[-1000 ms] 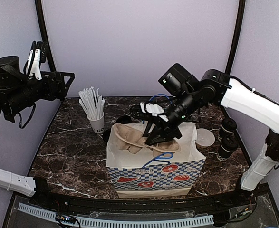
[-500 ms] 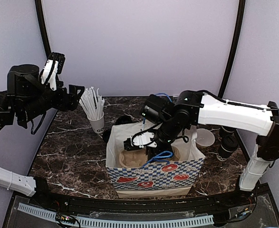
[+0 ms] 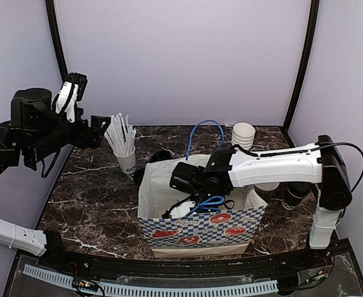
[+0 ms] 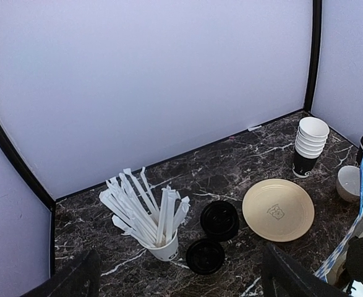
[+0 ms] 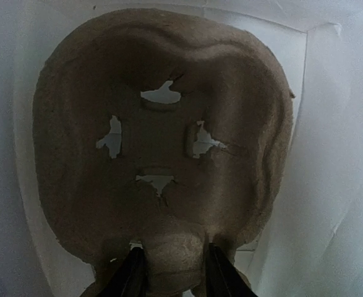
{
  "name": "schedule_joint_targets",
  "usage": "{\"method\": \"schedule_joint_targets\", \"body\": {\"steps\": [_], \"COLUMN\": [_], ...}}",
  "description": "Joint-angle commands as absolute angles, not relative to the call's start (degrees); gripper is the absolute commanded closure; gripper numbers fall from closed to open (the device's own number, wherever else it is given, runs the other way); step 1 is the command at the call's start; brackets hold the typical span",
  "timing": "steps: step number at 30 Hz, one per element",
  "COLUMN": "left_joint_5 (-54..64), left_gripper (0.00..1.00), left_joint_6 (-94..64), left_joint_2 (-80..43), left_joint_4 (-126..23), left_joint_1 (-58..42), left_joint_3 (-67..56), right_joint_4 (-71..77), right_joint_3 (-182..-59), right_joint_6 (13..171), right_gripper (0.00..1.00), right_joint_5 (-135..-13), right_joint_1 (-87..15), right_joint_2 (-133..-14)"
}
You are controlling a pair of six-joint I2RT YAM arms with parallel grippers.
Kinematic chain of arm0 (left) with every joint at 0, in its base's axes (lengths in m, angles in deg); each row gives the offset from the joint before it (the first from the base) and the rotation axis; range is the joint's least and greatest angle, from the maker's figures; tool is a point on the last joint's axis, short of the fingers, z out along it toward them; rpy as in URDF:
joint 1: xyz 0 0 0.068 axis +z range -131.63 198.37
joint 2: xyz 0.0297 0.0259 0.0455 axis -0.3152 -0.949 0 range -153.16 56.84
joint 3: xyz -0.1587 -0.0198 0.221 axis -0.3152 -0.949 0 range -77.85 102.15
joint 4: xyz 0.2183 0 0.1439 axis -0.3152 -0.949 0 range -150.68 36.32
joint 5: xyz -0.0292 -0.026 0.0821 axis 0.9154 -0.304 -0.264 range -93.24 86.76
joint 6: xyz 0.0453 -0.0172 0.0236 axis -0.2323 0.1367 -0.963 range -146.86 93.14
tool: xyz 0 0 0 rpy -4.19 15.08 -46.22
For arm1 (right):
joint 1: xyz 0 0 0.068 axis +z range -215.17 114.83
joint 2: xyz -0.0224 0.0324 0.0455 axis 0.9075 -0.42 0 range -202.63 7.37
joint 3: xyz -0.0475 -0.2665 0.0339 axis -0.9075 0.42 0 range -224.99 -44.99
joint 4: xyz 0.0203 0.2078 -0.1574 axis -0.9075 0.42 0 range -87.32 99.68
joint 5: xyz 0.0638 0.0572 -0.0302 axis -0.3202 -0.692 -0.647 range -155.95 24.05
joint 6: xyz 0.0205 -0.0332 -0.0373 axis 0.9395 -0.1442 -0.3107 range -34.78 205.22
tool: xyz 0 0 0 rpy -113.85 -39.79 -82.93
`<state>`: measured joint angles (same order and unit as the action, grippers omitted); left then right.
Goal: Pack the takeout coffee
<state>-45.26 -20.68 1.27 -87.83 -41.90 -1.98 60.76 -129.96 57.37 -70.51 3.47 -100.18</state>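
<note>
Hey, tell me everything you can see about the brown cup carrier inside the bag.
The cup carrier is molded brown pulp, matte and rough, rounded in outline, with raised ridges and four small ragged slots around its centre. It sits inside the white-walled bag, broad face toward the wrist camera. The right gripper pinches its near edge; other contact is hidden.

Just beyond the left pincer (image 3: 99, 125), the white straw cup (image 3: 127, 162) reads "GOO"; the plate (image 4: 279, 209) bears an illegible stamp.
</note>
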Motion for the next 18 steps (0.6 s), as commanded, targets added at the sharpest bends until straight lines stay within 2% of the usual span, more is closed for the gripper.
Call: {"method": "schedule_joint_targets", "body": {"steps": [1, 3, 6, 12, 18], "left_joint_5": [-44.3, -42.4, -39.8, -30.0, -12.6], "left_gripper": [0.07, 0.07, 0.05, 0.05, 0.05], "left_joint_6": [-22.6, -23.2, -24.1, -28.6, -33.4], "left_joint_2": [2.6, 2.3, 1.4, -2.2, -8.3], "left_joint_4": [-86.7, -87.4, -89.1, -91.0, -88.4], "left_joint_1": [-41.5, -41.5, -41.4, -41.4, -41.4], "left_joint_3": [-3.2, -2.7, -1.0, 2.4, 4.8], "right_joint_4": [58.9, 59.4, 60.8, 66.5, 70.8], "right_joint_3": [-129.6, -129.8, -130.7, -137.0, -144.0], "right_joint_6": [59.0, 58.7, 57.5, 53.9, 47.7], "right_gripper": [0.54, 0.40, 0.32, 0.27, 0.25], "right_joint_5": [-70.0, -70.0, -71.9, -76.6, -81.7], "right_joint_1": [4.2, 4.3, 4.3, 4.1, 3.0], "right_joint_2": [-100.8, -100.1, -97.0, -91.9, -86.4]}}
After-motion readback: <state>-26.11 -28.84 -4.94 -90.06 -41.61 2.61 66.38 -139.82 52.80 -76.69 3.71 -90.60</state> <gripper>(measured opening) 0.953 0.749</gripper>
